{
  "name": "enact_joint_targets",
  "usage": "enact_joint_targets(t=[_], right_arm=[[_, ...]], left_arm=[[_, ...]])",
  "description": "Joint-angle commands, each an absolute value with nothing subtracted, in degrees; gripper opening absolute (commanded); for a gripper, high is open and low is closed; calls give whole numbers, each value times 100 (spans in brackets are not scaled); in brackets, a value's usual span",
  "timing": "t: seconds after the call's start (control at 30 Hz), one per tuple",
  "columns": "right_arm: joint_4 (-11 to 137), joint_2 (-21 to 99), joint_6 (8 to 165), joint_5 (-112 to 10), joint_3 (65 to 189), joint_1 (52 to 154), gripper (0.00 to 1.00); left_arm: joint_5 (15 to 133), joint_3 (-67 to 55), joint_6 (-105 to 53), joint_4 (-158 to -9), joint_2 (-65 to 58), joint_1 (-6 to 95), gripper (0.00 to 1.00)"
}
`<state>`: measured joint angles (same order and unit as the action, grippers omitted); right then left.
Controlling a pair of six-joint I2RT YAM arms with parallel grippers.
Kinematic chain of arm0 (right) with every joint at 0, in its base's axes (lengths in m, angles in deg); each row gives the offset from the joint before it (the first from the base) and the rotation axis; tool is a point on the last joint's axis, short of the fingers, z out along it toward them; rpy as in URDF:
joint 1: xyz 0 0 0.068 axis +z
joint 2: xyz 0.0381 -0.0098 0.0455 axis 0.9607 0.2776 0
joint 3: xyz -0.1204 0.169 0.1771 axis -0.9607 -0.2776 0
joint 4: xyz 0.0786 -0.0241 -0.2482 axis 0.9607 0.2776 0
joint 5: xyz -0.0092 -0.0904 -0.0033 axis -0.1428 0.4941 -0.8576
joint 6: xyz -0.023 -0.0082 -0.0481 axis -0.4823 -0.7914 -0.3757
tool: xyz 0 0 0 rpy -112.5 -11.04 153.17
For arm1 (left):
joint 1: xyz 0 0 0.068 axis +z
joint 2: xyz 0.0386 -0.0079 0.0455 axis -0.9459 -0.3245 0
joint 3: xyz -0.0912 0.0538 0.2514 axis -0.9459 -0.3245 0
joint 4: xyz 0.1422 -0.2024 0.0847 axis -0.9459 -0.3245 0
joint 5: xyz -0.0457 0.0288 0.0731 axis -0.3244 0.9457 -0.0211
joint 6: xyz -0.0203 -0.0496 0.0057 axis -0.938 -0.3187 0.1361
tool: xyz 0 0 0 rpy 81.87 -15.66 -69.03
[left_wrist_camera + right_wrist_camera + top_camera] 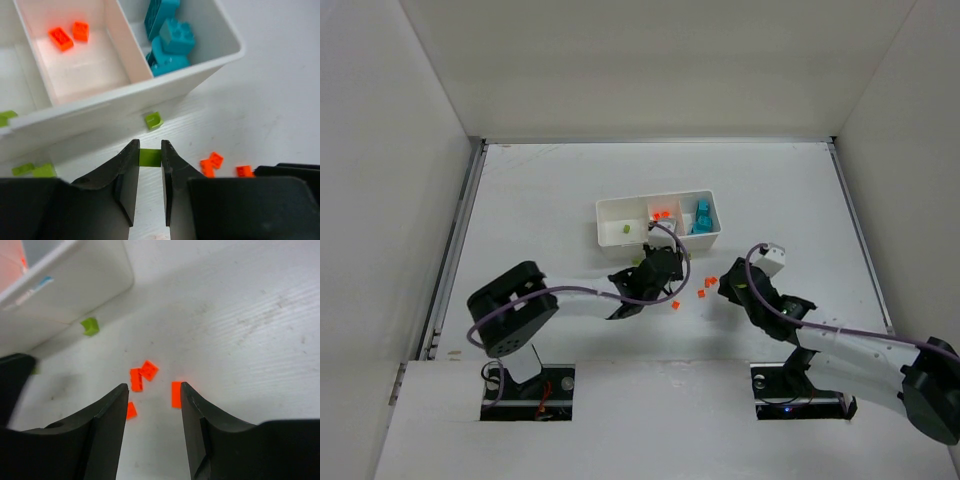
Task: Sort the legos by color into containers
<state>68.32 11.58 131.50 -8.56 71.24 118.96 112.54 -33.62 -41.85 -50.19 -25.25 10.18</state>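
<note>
The white three-compartment tray [610, 207] holds a green lego [625, 229] on the left, orange ones [61, 38] in the middle and teal ones [172, 42] on the right. My left gripper [150, 149] is just in front of the tray's near wall [125, 100], shut on a lime green lego [150, 157] at its fingertips. My right gripper [152, 387] hangs open low over loose orange legos [142, 375]. One orange lego [176, 394] lies on the table beyond its right fingertip.
A loose green lego [153, 120] lies by the tray wall, and more green ones [35, 170] lie to the left. Orange legos [212, 162] are scattered between the two grippers [705, 285]. The left arm's black wrist shows at the left edge of the right wrist view.
</note>
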Motion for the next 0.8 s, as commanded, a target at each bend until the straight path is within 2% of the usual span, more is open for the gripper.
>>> enact_joint_targets(t=[0.0,0.17,0.23,0.37,0.57,0.77], right_arm=[[7790,1174,13448,-704,7508,11901,53],[8240,1753,13493,-731,7895,11840,55],[8249,2087,13484,-757,8044,11849,58],[8249,2422,13467,-792,8229,11849,55],[8240,2712,13273,-1152,8475,11620,50],[8223,3037,13308,-1311,8554,11585,44]], left_arm=[[11135,-3583,-4166,-5001,-1584,1204,18],[11127,-3891,-4218,-5248,-704,1731,18],[11092,-3979,-4315,-5274,-554,1995,18],[11004,-4172,-4508,-5265,-405,2513,18],[10767,-4182,-4667,-5309,-658,3120,18],[10661,-3822,-4676,-5291,-1308,3314,20]])
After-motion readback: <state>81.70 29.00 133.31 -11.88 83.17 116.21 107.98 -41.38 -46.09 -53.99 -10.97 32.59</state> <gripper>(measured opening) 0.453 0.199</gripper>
